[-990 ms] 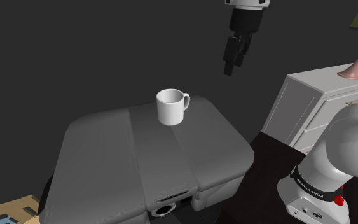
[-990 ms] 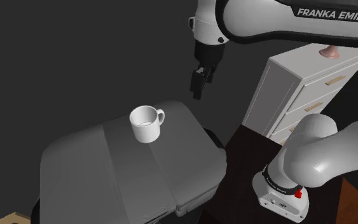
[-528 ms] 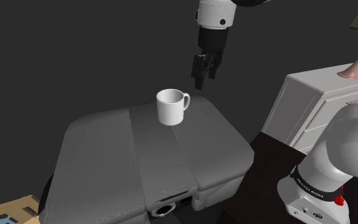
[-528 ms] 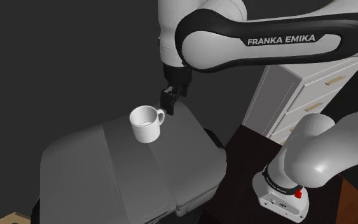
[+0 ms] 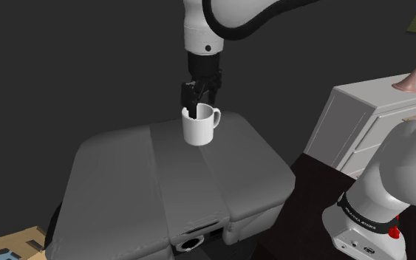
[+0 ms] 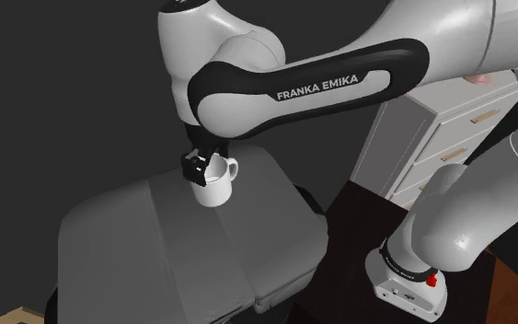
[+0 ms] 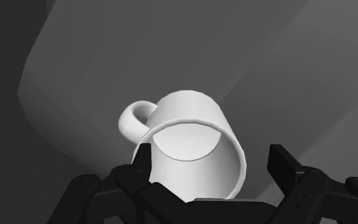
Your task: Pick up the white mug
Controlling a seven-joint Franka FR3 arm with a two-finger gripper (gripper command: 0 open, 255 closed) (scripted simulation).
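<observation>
A white mug [image 5: 200, 131] with its handle toward the shoulder view's right stands upright near the back edge of a grey cushioned seat [image 5: 162, 177]. My black gripper [image 5: 193, 111] hangs straight down at the mug's rim, on the side away from the handle. In the second exterior view the gripper [image 6: 195, 168] overlaps the rim of the mug [image 6: 214, 190]. In the wrist view the mug [image 7: 199, 149] lies between the open fingers of the gripper [image 7: 214, 162]. One fingertip [image 7: 144, 158] sits at the mug's wall, the other [image 7: 284, 164] stands apart from it.
A white chest of drawers [image 5: 369, 122] with a pink lamp base [image 5: 407, 81] on it stands at the shoulder view's right. My stand and arm base [image 5: 369, 221] fill the lower right. The seat drops off at its edges to a dark floor.
The arm has swung to the shoulder view's left and come down, bringing the gripper from high to the right of the mug to its rim. The mug has not moved.
</observation>
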